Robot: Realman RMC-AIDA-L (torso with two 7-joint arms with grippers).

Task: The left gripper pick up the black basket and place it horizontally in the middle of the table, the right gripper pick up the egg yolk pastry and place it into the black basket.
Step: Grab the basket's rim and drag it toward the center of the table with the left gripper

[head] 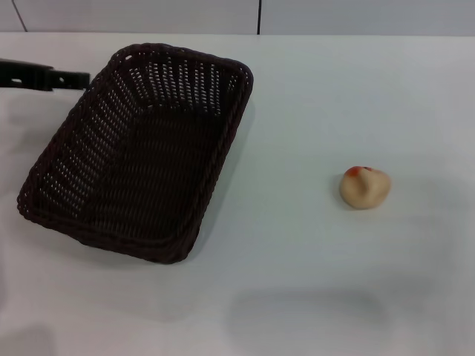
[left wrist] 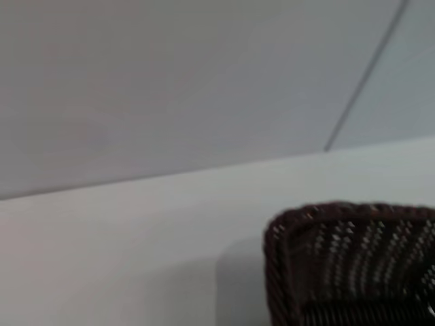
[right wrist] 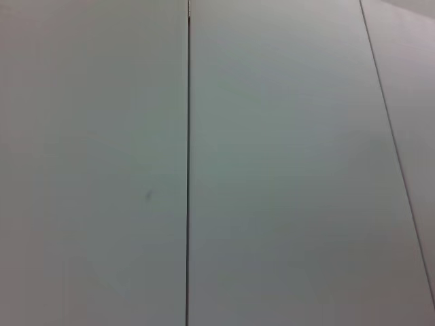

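Observation:
The black basket (head: 141, 148) sits empty on the left part of the white table (head: 312, 104), turned at a slant with one short end toward the back. One of its corners shows in the left wrist view (left wrist: 340, 265). My left gripper (head: 78, 78) reaches in from the left edge as a black bar, its tip right beside the basket's far left rim. The egg yolk pastry (head: 364, 187), tan with an orange-red patch, lies alone on the right part of the table. My right gripper is out of view.
A grey panelled wall with a dark vertical seam (head: 259, 16) runs behind the table's far edge. The right wrist view shows only wall panels and a seam (right wrist: 187, 170). Bare tabletop lies between the basket and the pastry.

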